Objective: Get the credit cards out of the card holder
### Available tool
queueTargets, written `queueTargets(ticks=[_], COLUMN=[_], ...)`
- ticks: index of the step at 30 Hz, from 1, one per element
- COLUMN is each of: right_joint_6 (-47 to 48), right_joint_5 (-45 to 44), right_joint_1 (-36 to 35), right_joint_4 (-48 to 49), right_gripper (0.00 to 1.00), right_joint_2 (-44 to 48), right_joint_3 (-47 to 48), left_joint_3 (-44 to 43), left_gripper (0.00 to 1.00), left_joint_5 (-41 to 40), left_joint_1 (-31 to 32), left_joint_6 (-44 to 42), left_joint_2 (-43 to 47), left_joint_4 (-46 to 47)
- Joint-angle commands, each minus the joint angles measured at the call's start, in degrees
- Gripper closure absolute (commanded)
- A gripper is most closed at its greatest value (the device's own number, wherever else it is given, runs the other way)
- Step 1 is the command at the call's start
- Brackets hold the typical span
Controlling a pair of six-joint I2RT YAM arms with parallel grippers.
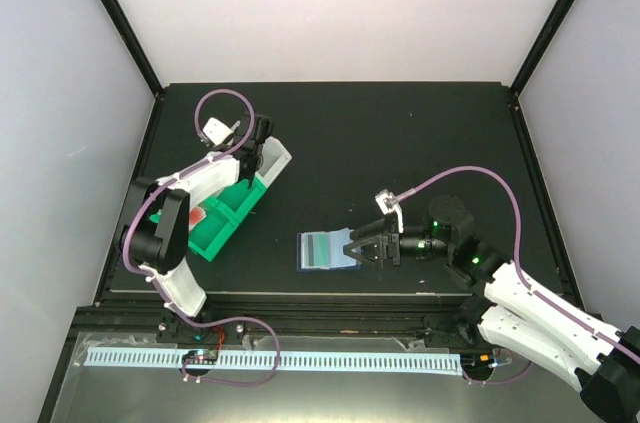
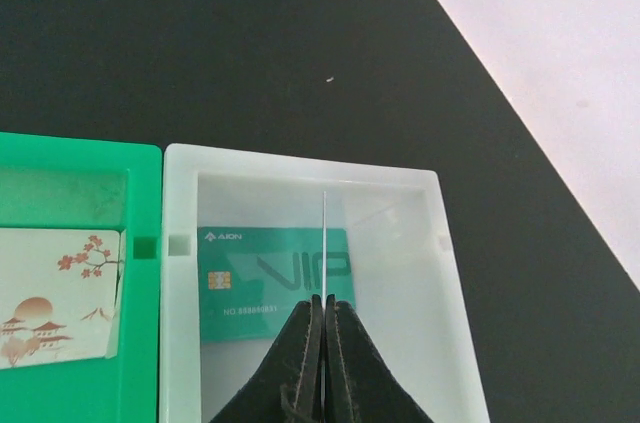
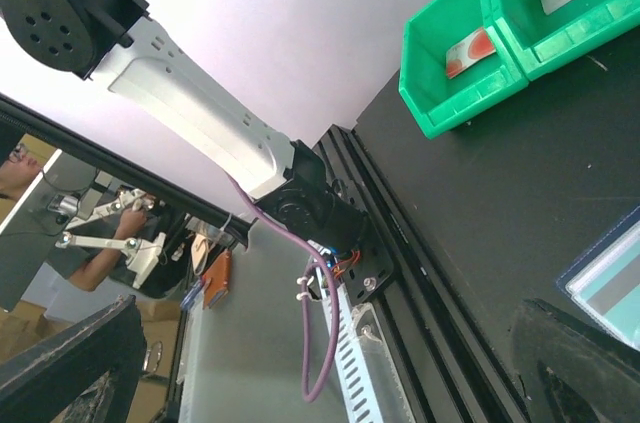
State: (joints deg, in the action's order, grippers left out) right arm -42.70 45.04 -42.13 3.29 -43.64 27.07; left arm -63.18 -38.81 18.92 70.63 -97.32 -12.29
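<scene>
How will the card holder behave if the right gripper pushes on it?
The card holder lies open and flat on the table, so tipping seems unlikely. It looks small and thin, so it probably slides rather than stays put. Its fold may flex under the open right gripper at its edge.

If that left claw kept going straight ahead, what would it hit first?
Probably the green card lying in the white bin, right beyond the thin card the left gripper pinches; depth is unclear.
</scene>
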Motion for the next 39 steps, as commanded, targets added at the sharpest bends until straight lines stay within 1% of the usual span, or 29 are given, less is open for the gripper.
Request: queueTargets(ticks=[1, 11, 18, 29, 31, 34, 39], right_joint_6=[1.1, 1.7, 2.6, 4.5, 4.7, 4.8, 5.0], right_joint_5=[-1.5, -1.8, -2.4, -3.1, -3.2, -3.4, -3.9], right_joint_1=[-0.2, -0.2, -0.2, -0.2, -0.1, -0.1, -0.1], right_joint_4=[-0.6, 0.2, 0.0, -2.4, -2.6, -3.0, -3.2], right_gripper=[0.00, 0.00, 0.00, 0.00, 0.00, 0.00, 0.00], right_joint_2=[0.2, -2.2, -3.0, -3.1, -2.9, -2.7, -2.6], right_joint_3=[1.8, 2.4, 2.8, 3.6, 3.6, 3.6, 3.4], left_joint_3=[-3.7, -5.7, -6.9, -8.5, -8.9, -9.5, -10.3], left_gripper=[0.98, 0.98, 0.98, 0.98, 0.97, 0.90, 0.91], left_joint_5=[-1.5, -0.3, 0.2, -1.0, -1.3, -1.4, -1.2], left_joint_1=[-1.2, -2.2, -2.5, -2.7, -2.7, -2.7, -2.7], left_joint_6=[-0.9, -4.3, -5.1, -5.5, -5.4, -5.3, -5.0], left_joint_2=[-3.2, -8.0, -10.1, -12.6, -12.8, -13.2, -14.3], left_joint_4=[0.5, 3.8, 4.8, 2.9, 2.2, 1.2, -0.2])
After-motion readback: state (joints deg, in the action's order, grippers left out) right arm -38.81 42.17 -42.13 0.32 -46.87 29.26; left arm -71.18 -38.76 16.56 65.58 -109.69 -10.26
